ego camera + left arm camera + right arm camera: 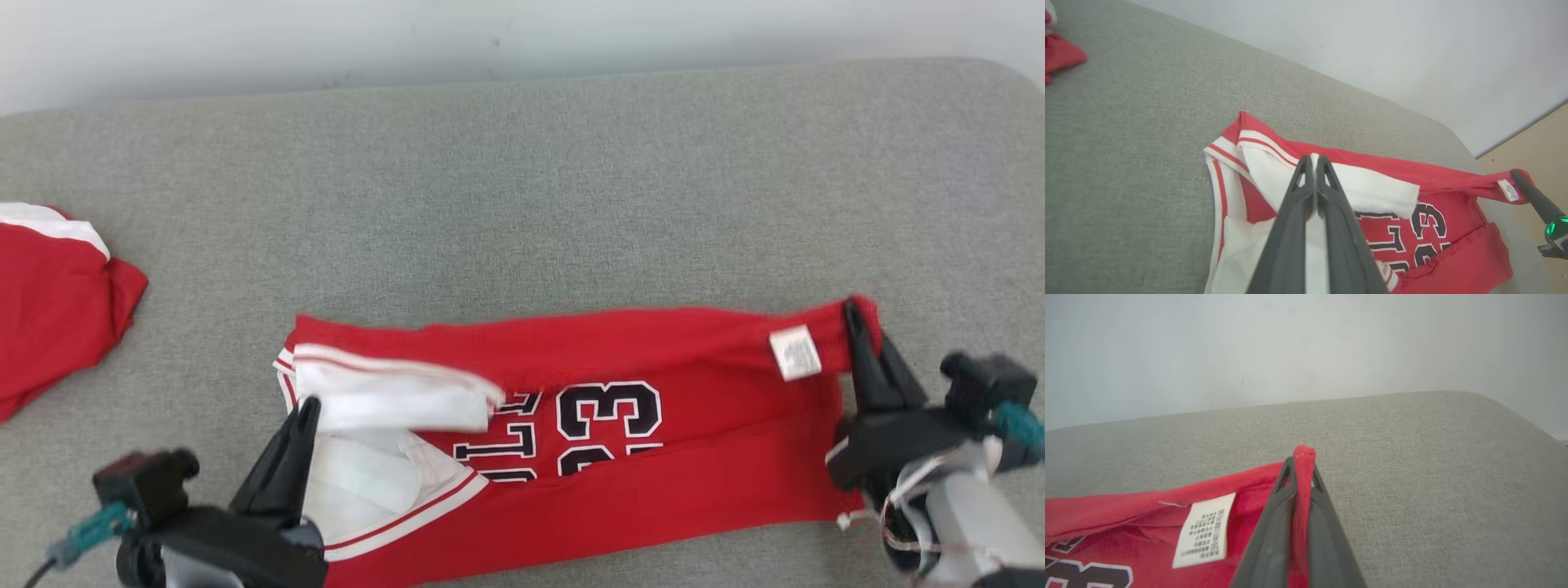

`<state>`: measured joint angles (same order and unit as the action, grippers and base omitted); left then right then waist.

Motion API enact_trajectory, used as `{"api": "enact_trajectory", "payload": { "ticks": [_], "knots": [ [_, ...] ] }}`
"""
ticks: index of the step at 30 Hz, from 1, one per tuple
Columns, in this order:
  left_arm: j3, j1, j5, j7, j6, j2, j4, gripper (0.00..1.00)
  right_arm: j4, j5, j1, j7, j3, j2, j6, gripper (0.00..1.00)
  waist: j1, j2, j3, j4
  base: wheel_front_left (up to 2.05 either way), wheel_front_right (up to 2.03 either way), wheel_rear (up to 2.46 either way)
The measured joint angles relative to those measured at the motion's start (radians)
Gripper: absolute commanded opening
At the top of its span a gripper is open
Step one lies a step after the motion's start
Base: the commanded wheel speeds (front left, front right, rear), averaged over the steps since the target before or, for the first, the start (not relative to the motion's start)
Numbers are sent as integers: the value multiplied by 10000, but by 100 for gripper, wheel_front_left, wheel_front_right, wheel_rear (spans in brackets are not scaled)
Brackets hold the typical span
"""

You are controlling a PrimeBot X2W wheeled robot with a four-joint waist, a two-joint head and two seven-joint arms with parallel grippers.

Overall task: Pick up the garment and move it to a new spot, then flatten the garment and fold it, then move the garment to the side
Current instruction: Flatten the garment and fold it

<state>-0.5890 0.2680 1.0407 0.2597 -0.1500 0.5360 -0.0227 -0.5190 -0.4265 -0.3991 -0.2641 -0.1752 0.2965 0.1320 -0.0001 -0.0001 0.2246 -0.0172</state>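
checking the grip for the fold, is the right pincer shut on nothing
No, the right pincer is shut on a red corner of the garment, which pokes out between its tips.

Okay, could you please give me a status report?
Left end effector shut on jersey, white trim. Right end effector shut on its red corner. Other red garment far left, not in the way.

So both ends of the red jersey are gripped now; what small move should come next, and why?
Probably lower both held ends onto the rest of the jersey, keeping the cloth taut, and let go to lay the fold down. The left gripper has its jaws shut on the white trim, and the right gripper on the red corner beside the label. The jersey lies doubled over, and its white part looks bunched.
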Motion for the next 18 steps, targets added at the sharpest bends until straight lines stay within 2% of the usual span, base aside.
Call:
{"api": "enact_trajectory", "payload": {
  "ticks": [3, 4, 5, 6, 7, 8, 14, 18],
  "knots": [
    [508, -707, -146, 19, -90, -253, 234, 0, 570, 148, 712, 2, 221, -173, 0, 0, 0, 0, -93, 27, 0, 0, 0],
    [621, -927, -221, 31, -98, -359, 282, 0, 721, 186, 924, 2, 297, -222, 0, 14, 0, 0, -119, 37, 0, 0, 0],
    [717, -1160, -280, 31, -98, -476, 301, 0, 849, 234, 1140, 2, 395, -267, 0, 41, 0, 0, -148, 47, 0, 0, 0],
    [813, -1367, -339, 31, -84, -585, 299, 7, 970, 234, 1334, 0, 479, -324, 0, 100, 0, 0, -179, 55, 0, 0, 0],
    [951, -1529, -489, 29, -63, -690, 320, 56, 1074, 234, 1503, 2, 527, -364, 0, 100, 0, 0, -211, 60, 0, 0, 0],
    [1139, -1633, -606, 31, -21, -803, 341, 100, 1187, 236, 1651, 2, 568, -393, 0, 100, 0, 0, -243, 61, 0, 0, 0],
    [2380, -2094, -1634, 36, 376, -1582, 301, 100, 1900, 217, 2121, 0, 750, -453, 0, 100, 1, 0, -420, 13, 0, 0, 0],
    [3630, -2171, -3137, 42, 663, -2150, 337, 100, 1789, 151, 2191, 0, 750, -412, 0, 100, 1, 0, -489, -64, 0, 0, 0]
  ]
}}
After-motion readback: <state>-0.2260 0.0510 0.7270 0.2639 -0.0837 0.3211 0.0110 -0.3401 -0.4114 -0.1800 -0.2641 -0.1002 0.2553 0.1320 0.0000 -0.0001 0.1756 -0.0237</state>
